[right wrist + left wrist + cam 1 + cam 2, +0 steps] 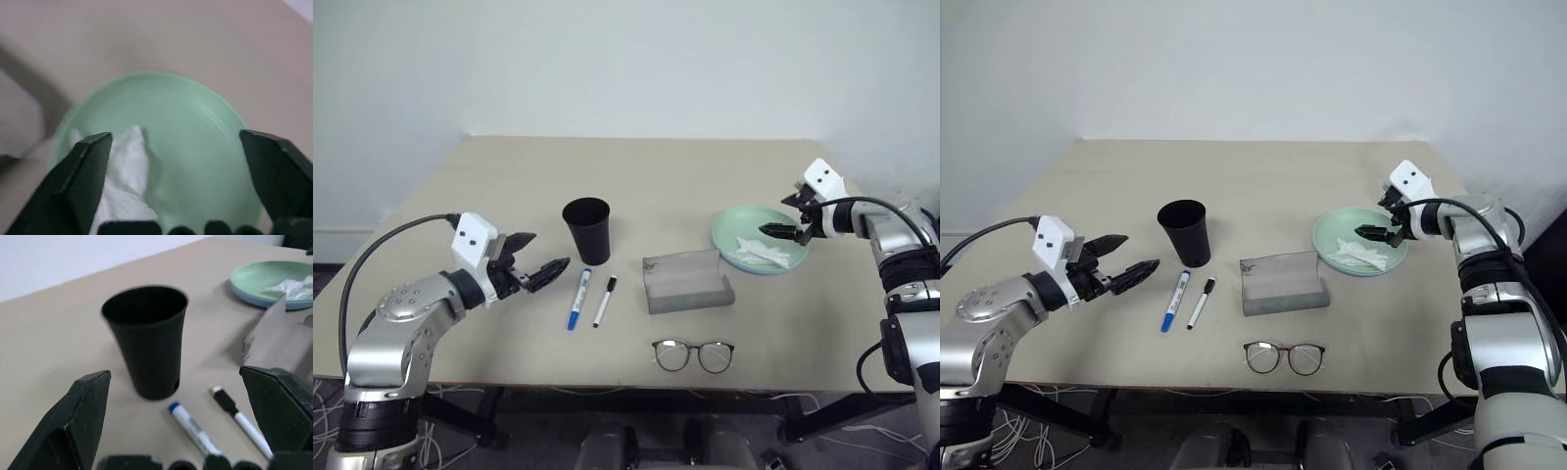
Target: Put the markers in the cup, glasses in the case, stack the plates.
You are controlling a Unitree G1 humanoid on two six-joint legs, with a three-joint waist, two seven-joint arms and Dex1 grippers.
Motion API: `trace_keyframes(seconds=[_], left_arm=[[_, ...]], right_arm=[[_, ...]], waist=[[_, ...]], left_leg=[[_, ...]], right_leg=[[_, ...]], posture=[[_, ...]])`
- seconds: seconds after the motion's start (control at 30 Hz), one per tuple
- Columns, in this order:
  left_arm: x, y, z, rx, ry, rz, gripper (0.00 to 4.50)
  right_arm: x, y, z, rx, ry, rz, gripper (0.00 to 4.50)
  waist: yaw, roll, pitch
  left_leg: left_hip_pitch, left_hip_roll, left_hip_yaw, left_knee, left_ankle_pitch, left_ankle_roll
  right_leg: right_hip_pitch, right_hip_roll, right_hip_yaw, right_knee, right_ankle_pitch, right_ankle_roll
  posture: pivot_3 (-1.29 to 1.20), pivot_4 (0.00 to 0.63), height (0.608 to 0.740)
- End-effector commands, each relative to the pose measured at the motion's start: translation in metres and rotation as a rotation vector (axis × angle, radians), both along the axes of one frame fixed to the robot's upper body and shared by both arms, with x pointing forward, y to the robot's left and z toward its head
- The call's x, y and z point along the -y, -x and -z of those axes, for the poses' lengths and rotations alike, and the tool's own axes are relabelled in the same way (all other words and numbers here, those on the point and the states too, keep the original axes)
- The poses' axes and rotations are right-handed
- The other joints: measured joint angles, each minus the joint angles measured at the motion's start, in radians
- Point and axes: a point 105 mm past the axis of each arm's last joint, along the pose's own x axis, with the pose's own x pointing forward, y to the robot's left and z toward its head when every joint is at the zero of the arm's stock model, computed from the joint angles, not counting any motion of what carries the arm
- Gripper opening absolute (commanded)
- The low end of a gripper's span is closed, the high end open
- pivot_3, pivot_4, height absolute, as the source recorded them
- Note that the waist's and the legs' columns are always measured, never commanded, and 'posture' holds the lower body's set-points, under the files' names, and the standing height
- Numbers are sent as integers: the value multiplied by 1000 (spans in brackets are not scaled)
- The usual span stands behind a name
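The black cup (586,227) stands upright left of the table's middle. In front of it lie the two markers side by side, the blue-capped one (578,299) and the shorter black-capped one (605,301). To their right sits the grey case (687,281), and the glasses (693,354) lie near the front edge. A mint green plate (749,227) rests on a light blue plate (259,300) at the right. My left gripper (548,251) hangs open, left of the markers and pointing at the cup (146,338). Above the green plate (195,147), my right gripper (775,215) is open and holds nothing.
A crumpled white tissue (764,253) lies in the green plate, just below my right gripper. The beige table (636,176) runs back to a white wall. Its right edge is close behind my right arm.
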Motion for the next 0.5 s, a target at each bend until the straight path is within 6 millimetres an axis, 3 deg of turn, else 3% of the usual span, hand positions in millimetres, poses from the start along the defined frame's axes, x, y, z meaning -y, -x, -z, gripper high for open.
trace_keyframes(seconds=[0.03, 0.2, 0.5], left_arm=[[22, -4, -16, 63, -64, 123, 4500], [57, -2, -11, 12, -119, 319, 4500], [95, 4, 15, -97, -201, 575, 4500]], right_arm=[[-17, 17, -28, 5, -72, -153, 4424], [-28, 40, -22, -81, -74, -266, 4424], [-48, 77, -8, -184, -19, -472, 4424]], waist=[[-1, 0, 0], [-1, 0, 0], [0, 0, 0]], left_leg=[[0, 0, 0, 0, 0, 0], [0, 0, 0, 0, 0, 0], [0, 1, 0, 3, 0, 0]], right_leg=[[0, 0, 0, 0, 0, 0], [0, 0, 0, 0, 0, 0], [0, 0, 0, 2, 0, 0]], posture=[[0, 0, 727], [0, 0, 727], [0, 0, 727]])
